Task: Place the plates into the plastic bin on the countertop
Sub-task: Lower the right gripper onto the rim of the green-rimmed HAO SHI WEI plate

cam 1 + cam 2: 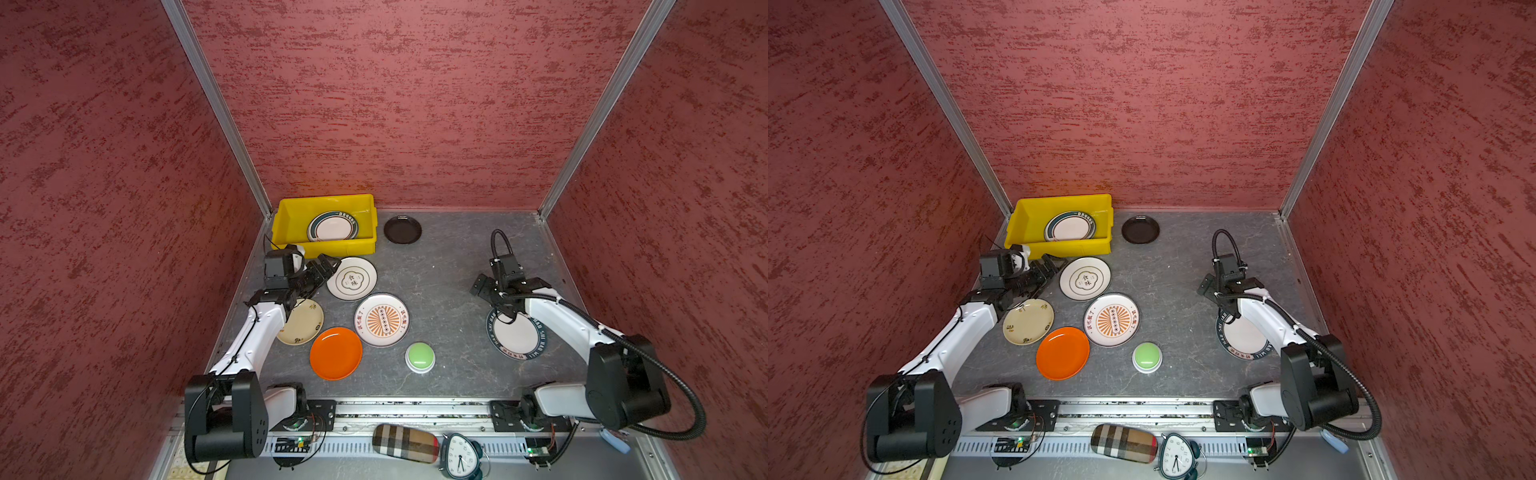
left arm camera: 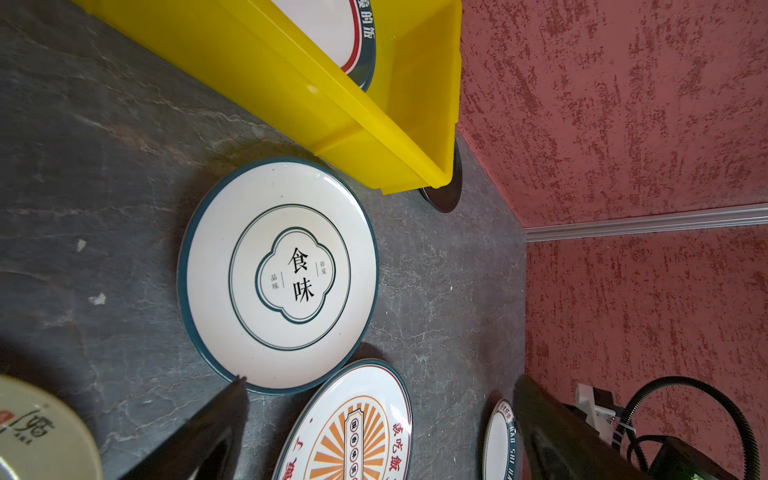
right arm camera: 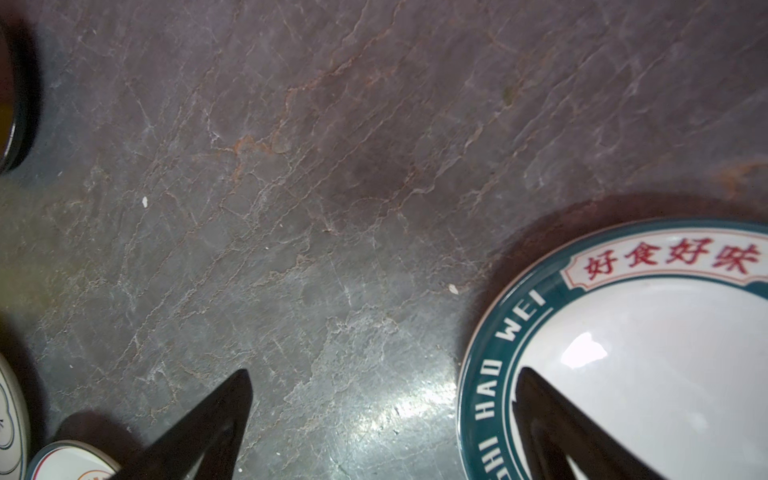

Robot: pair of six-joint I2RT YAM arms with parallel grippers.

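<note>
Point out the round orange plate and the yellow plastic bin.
round orange plate (image 1: 336, 353), in a top view, on its centre
yellow plastic bin (image 1: 340, 246), in a top view, on its front wall

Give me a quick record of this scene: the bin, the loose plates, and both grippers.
bin: yellow, back left, a white plate visible inside
loose on counter: black plate, clover-print plate, sunburst plate, cream plate, orange plate, green-banded plate
left gripper: open, beside clover-print plate
right gripper: open, over green-banded plate's edge
other: green button

Glossy glazed plates, shiny yellow plastic bin, matt veined stone countertop
</note>
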